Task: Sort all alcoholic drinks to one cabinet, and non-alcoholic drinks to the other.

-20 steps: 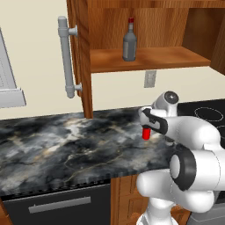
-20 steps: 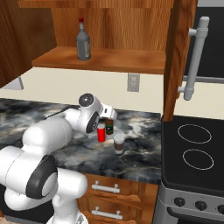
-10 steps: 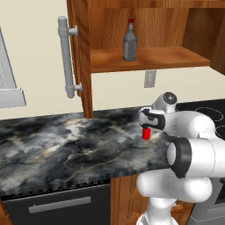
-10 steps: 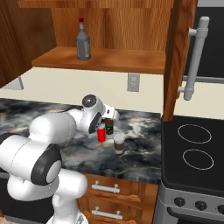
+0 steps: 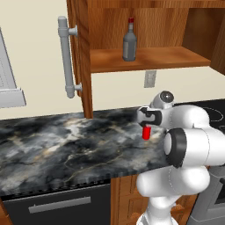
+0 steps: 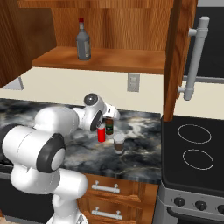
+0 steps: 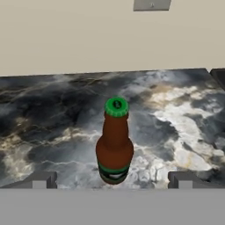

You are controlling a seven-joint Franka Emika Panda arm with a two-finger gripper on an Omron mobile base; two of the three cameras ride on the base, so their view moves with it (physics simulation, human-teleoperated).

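Note:
In the hand view a dark brown beer bottle (image 7: 114,143) with a green cap and label stands upright on the marble counter. My gripper (image 7: 112,180) is open, one fingertip wide on each side of the bottle and not touching it. From the right base, the gripper (image 6: 110,117) hovers over the beer bottle (image 6: 109,127), the red can (image 6: 101,132) and the lidded brown cup (image 6: 118,143). The grey bottle with a red cap (image 6: 83,41) stands on the open cabinet's shelf (image 6: 127,61). The left base view shows the can (image 5: 146,132) below my gripper (image 5: 147,119).
The open cabinet door with its grey bar handle (image 5: 67,57) hangs left of the shelf. Another door with a handle (image 6: 194,61) hangs above the black stove (image 6: 197,153). A wall outlet (image 6: 133,82) sits behind the drinks. The marble counter (image 5: 66,145) stretches left.
The arm's elbow has risen while the hand stayed over the drinks. The jaws stayed open. Bottle, can and cup have not moved.

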